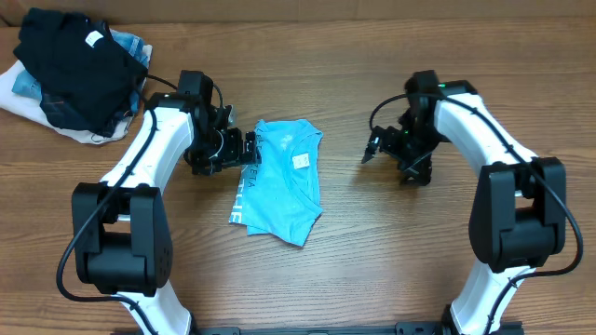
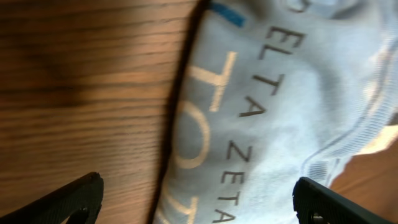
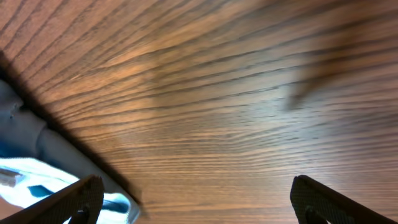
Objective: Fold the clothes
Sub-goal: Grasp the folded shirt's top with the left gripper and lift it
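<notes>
Status: the shirt point(image 1: 279, 181) lies at frame centre on the table point(image 1: 400, 261), already doubled into a narrow, roughly rectangular packet. A sleeve sticks out at the lower right. The lower edge is ragged and slightly skewed. I judge the folding mostly done. What remains, at most, is one more fold or squaring of that lower edge.

My left end effector point(image 1: 250, 147) stands open just beside the packet's upper left edge, gripping nothing; its wrist view shows printed lettering between the spread fingers. My right end effector point(image 1: 371, 152) is also open and empty, over bare wood right of the shirt and apart from it.

Count:
- One light blue shirt.
- One black garment point(image 1: 70, 60), upper left, crumpled.
- Denim and white fabrics point(image 1: 130, 45) beneath it; number not determinable.
- Two end effectors.
</notes>
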Robot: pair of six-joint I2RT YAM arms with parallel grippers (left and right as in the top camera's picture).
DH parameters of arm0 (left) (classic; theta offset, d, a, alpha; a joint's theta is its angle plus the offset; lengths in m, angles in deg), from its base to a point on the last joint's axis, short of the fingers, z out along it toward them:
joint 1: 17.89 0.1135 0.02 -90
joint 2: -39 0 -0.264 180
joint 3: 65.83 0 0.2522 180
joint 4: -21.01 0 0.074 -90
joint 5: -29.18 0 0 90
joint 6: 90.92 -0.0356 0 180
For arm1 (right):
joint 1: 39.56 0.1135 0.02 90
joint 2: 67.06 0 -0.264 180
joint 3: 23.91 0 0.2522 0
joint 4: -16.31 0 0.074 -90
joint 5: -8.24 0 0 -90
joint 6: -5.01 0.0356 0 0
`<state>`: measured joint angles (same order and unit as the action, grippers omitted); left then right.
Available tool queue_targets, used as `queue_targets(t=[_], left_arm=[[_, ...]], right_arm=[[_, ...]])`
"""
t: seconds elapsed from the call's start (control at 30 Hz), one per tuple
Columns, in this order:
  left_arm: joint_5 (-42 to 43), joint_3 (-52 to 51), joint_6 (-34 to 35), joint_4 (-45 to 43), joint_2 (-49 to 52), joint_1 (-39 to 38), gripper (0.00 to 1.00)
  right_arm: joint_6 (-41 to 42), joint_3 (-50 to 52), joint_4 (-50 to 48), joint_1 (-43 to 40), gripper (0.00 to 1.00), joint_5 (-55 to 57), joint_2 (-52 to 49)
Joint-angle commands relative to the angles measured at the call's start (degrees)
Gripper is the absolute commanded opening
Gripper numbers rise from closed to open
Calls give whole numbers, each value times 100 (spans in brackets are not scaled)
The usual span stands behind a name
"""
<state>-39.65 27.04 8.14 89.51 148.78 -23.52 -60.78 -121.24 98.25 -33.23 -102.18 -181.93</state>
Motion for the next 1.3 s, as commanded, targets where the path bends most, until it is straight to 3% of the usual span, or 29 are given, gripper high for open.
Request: queue_targets(t=[0.0, 0.6, 0.73, 0.87, 0.93, 1.0, 1.27], left_arm=[[636, -63, -374, -48, 310, 4, 100], [1491, -63, -1032, -50, 1561, -83, 97], [1462, -63, -686, 0, 1786, -278, 79], [1399, -63, -514, -251, 1915, -428, 41], [1397, -63, -518, -339, 1923, -483, 29], [1394, -63, -520, -428, 1921, -509, 4], [1211, 173, -409, -726, 1917, -411, 4]], right_arm=[[-374, -149, 66, -105, 100, -197, -33], [-494, -146, 109, -168, 100, -197, -33], [-494, -146, 109, -168, 100, -197, -33], [-494, -146, 116, -168, 100, -195, -33], [-494, -146, 118, -168, 100, -195, -33], [-494, -146, 118, -168, 100, -195, -33], [-496, -146, 140, -168, 100, -192, -33]])
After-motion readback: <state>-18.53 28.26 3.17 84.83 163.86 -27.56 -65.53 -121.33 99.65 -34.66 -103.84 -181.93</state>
